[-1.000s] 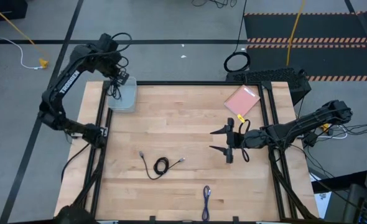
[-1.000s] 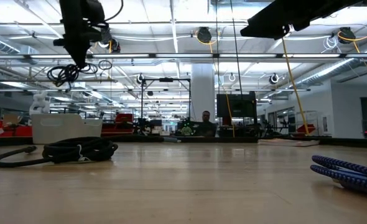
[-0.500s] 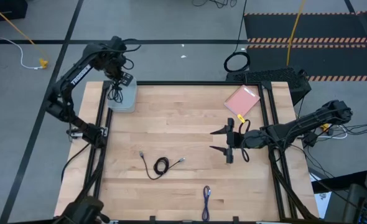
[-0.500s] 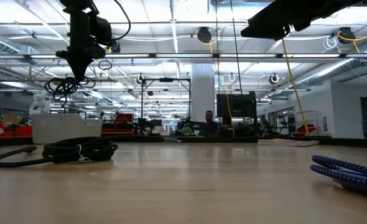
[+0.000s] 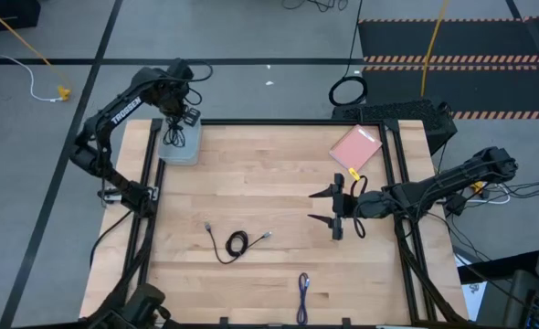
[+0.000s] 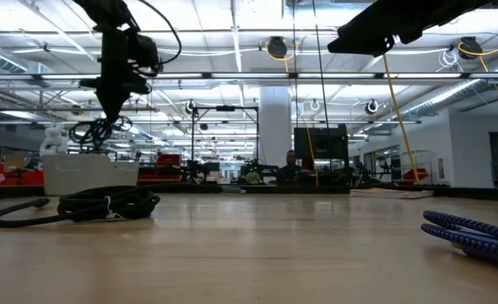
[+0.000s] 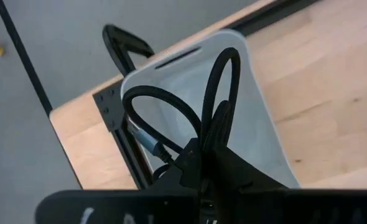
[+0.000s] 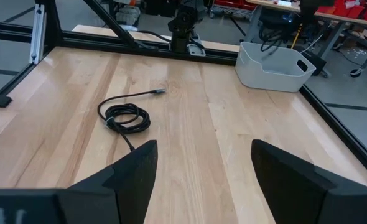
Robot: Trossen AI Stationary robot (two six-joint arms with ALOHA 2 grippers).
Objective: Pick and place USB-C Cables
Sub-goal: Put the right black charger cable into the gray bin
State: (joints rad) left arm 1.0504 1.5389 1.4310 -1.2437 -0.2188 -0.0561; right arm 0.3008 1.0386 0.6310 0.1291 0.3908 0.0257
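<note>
To do this step well, the left gripper (image 5: pixel 174 123) should release the black cable (image 7: pixel 203 106) only when its hanging loops are inside the white bin (image 7: pixel 258 134) directly below its fingers. The fingers pinch the coil. The left arm reaches over the bin. The right gripper (image 5: pixel 326 206) waits over the table with fingers spread; another black cable (image 8: pixel 124 117) lies ahead of them.

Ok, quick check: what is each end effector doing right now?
Left end effector: closed on a thin black coiled USB-C cable, above the white plastic bin.
Right end effector: open, empty, above the wooden table.
</note>
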